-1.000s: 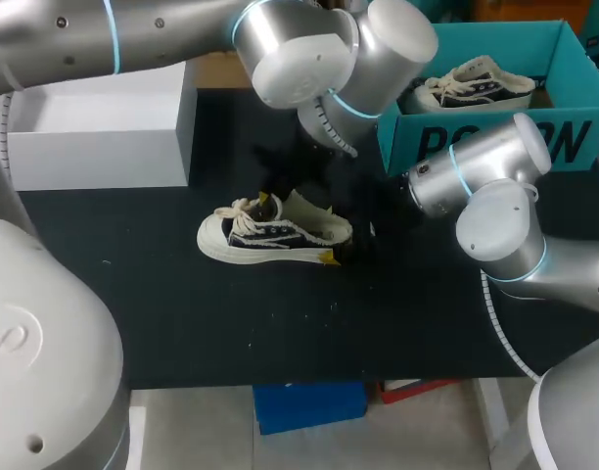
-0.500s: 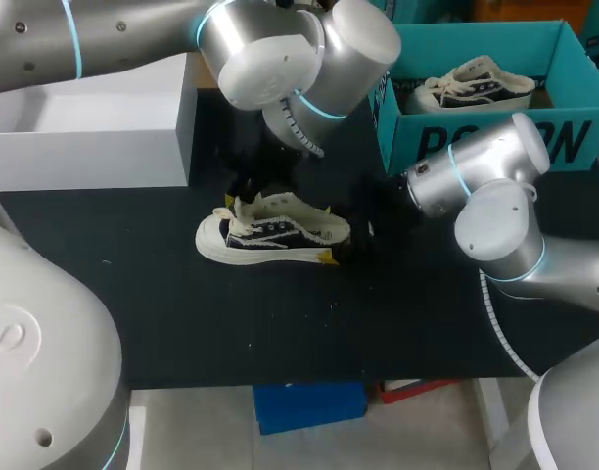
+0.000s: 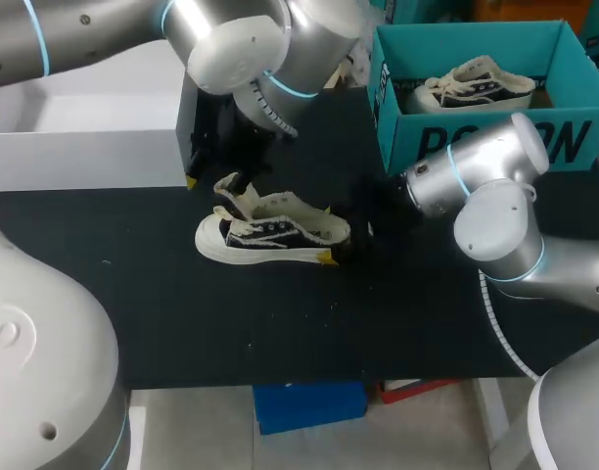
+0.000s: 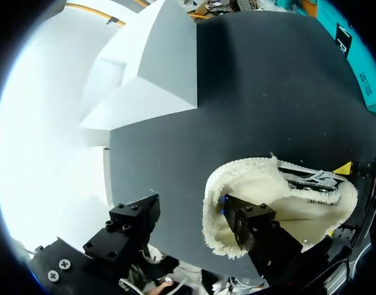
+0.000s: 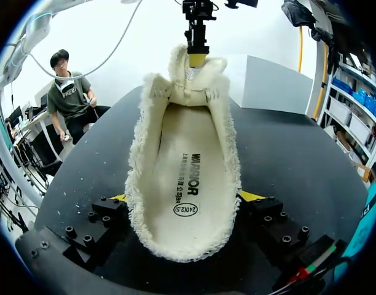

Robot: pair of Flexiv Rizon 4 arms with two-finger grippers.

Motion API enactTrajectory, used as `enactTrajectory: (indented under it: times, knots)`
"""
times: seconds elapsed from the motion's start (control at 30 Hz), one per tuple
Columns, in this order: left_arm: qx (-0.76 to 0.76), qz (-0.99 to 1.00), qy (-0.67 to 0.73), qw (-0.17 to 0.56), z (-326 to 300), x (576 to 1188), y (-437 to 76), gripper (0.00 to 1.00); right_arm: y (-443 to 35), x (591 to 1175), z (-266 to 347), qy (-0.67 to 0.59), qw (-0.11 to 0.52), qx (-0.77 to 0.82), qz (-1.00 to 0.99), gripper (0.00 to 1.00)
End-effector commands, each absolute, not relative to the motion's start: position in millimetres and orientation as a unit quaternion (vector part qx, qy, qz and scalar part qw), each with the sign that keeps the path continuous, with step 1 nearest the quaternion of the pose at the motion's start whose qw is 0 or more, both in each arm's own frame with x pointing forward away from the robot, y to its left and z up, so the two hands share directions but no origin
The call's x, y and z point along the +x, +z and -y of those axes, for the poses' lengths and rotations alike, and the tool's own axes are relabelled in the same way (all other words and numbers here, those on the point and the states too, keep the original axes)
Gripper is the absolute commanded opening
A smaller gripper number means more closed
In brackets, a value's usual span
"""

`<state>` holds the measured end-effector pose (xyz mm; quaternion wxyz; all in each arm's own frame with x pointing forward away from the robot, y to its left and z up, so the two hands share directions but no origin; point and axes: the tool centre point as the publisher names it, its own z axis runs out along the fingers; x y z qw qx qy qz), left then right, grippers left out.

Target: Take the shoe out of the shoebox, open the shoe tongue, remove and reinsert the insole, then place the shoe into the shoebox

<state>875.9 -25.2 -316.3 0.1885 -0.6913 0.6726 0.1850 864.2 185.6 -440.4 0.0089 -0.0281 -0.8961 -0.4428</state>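
A navy canvas shoe (image 3: 270, 235) with a cream fleece lining lies on its sole on the black table, toe pointing left. My right gripper (image 3: 341, 243) is shut on its heel. In the right wrist view both yellow-tipped fingers (image 5: 252, 196) press the sides of the shoe (image 5: 185, 184), and the insole (image 5: 188, 153) lies flat inside. My left gripper (image 3: 213, 181) hangs open over the toe end, one finger beside the raised tongue (image 3: 233, 188). In the left wrist view its fingers (image 4: 134, 215) stand wide apart, one over bare table, the other against the shoe's fleece lining.
The teal shoebox (image 3: 456, 137) stands at the back right with a second shoe (image 3: 476, 83) inside. A white box (image 3: 94, 122) sits at the back left, just beyond my left gripper.
My left gripper has moved left along the shoe from mid-shoe to the toe end and has opened, letting go of the tongue. The right arm and the shoe have stayed in place.
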Motion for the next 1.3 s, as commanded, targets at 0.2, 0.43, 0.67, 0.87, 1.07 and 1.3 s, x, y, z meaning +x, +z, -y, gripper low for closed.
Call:
enactTrajectory:
  times: [0.2,0.43,0.67,0.87,1.07,1.3]
  knots:
    - [-0.688,-0.675,0.188,0.188,14.1,865.9,-316.5,1.00,-443.6,864.3,-185.3,-0.443,0.008,-0.029,0.896,0.02]
    - [-0.689,-0.672,0.200,0.184,5.2,859.5,-322.8,1.00,-443.6,864.3,-185.3,-0.443,0.008,-0.029,0.896,0.03]
    - [-0.691,-0.666,0.214,0.183,-4.0,856.8,-326.6,1.00,-443.6,864.3,-185.3,-0.443,0.008,-0.029,0.896,0.02]
    - [-0.687,-0.667,0.226,0.178,-8.8,851.9,-333.1,1.00,-443.6,864.3,-185.3,-0.443,0.008,-0.029,0.896,0.02]
    - [-0.686,-0.666,0.237,0.170,-12.7,847.3,-340.1,1.00,-443.6,864.3,-185.3,-0.443,0.008,-0.029,0.896,0.02]
    - [-0.678,-0.677,0.230,0.169,-12.3,847.1,-328.4,1.00,-443.6,864.3,-185.3,-0.443,0.008,-0.029,0.896,0.02]
